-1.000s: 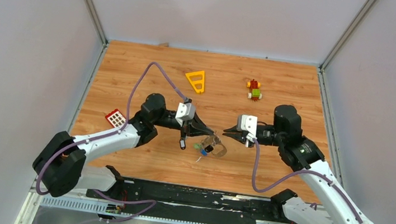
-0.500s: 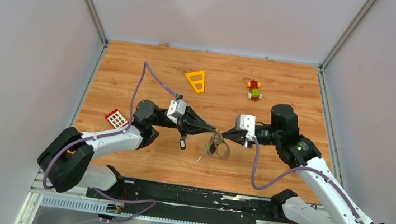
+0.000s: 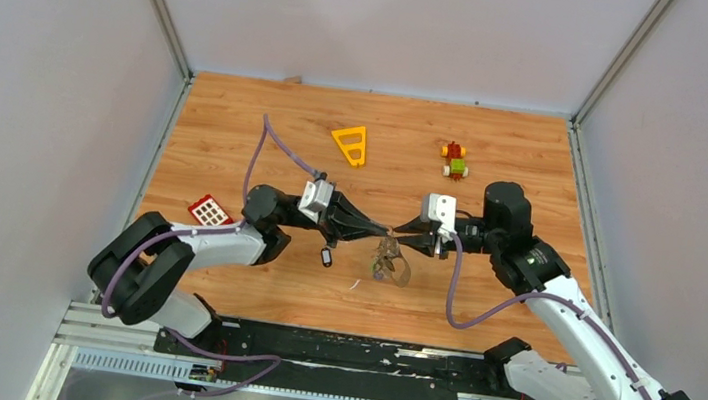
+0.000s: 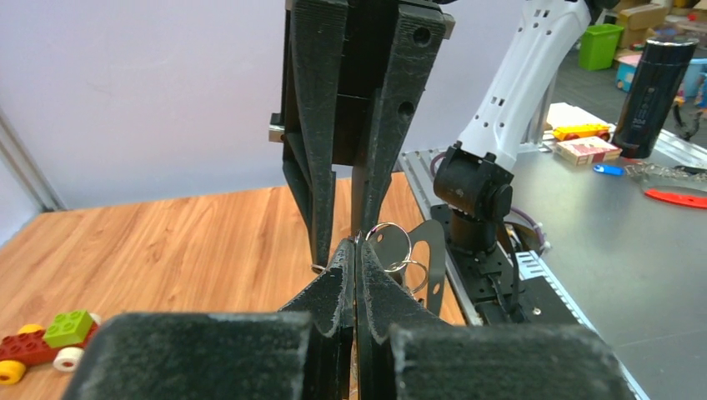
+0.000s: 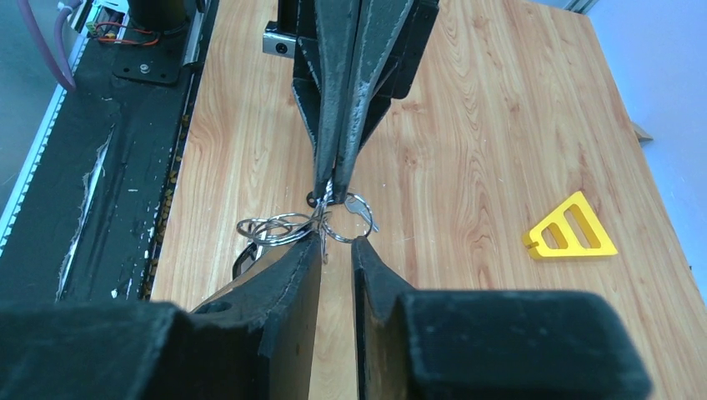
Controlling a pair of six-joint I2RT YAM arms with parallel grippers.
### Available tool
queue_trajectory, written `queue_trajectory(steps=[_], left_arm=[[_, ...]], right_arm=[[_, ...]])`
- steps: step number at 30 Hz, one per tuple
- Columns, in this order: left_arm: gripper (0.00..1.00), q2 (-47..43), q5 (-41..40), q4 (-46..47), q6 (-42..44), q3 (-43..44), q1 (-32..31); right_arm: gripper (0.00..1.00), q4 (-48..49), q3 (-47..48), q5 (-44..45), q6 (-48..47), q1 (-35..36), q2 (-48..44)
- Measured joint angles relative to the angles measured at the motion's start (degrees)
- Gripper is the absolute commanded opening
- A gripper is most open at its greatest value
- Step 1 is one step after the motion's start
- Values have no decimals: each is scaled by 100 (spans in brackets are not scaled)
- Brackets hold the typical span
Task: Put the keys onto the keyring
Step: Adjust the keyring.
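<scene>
left arm (image 3: pixel 209 242) and right arm (image 3: pixel 577 331): white shells, black joints, a purple cable (image 3: pixel 450 294) each; left claw (image 3: pixel 383 231) and right claw (image 3: pixel 400 234) black, tapered.

Pale grey walls (image 3: pixel 390 23) on three sides of the wood-grain tabletop (image 3: pixel 537 150), seemingly aluminium posts (image 3: pixel 159 5) at its far corners.

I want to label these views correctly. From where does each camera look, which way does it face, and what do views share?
Top external: above and behind the bases, looking down on the table; both arms show, left gripper and right gripper tip to tip.
Left wrist: on the left arm, facing the right gripper; own fingers below.
Right wrist: on the right arm, facing the left gripper; own fingers below.
Shared: all three show the key bunch at the gripper tips.
</scene>
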Motion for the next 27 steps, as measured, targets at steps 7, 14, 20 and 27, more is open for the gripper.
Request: queue_trajectory(steps=[7, 14, 20, 27], left_arm=[[0, 271, 129, 437, -262, 0, 2], [0, 179, 107, 33, 37, 0, 0], [0, 98, 44, -374, 295, 0, 2], [0, 96, -44, -516, 374, -2, 2]], right_arm=[[21, 26, -2, -22, 50, -4, 0], [25, -44, -2, -184, 20, -26, 0], [26, -39, -2, -352, 4, -26, 2], [18, 0, -2, -341, 42, -24, 59]])
